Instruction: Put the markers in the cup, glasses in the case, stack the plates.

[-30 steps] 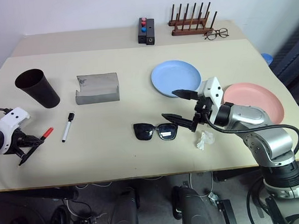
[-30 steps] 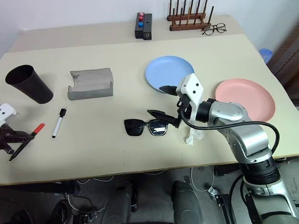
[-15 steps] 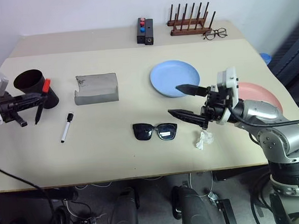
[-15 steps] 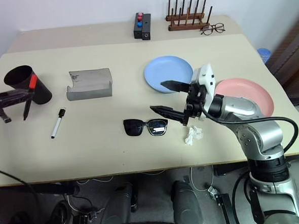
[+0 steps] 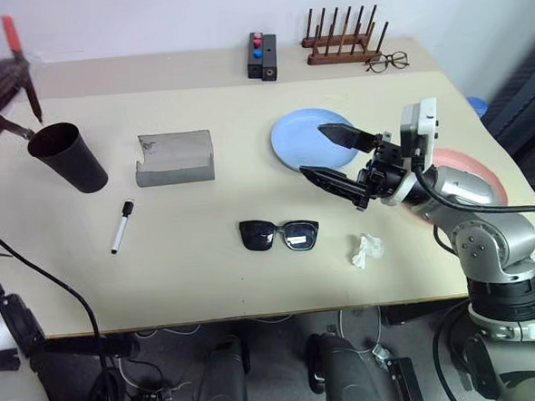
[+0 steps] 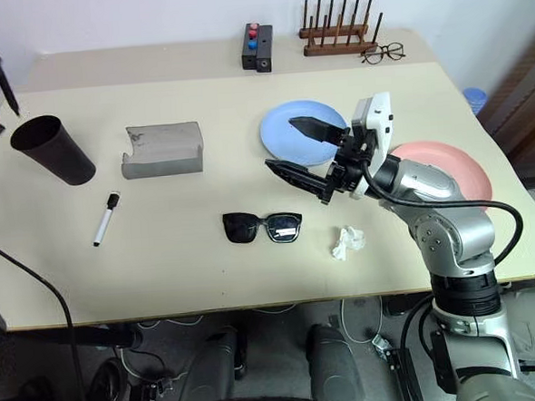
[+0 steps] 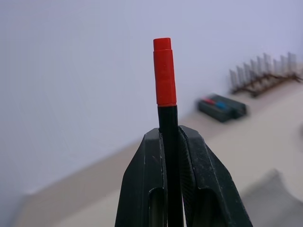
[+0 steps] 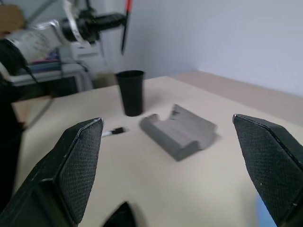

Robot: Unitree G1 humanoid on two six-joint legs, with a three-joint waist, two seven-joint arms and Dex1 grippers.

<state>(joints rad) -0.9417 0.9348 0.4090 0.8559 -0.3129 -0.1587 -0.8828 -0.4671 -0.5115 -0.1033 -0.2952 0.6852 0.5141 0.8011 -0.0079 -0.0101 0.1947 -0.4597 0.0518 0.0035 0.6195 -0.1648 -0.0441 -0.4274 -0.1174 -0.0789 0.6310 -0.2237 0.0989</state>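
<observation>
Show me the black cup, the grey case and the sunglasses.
black cup (image 5: 68, 159), left eye view, side wall.
grey case (image 5: 174, 158), left eye view, top face.
sunglasses (image 5: 280, 235), left eye view, bridge.

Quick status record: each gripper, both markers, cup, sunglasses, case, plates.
left gripper: shut on red-capped marker, held upright above the cup
right gripper: open, empty, above the table near the blue plate
cup: upright, nothing seen in it
white marker: lying on table
sunglasses: on table, not cased
case: on table
blue plate, pink plate: apart, unstacked
</observation>
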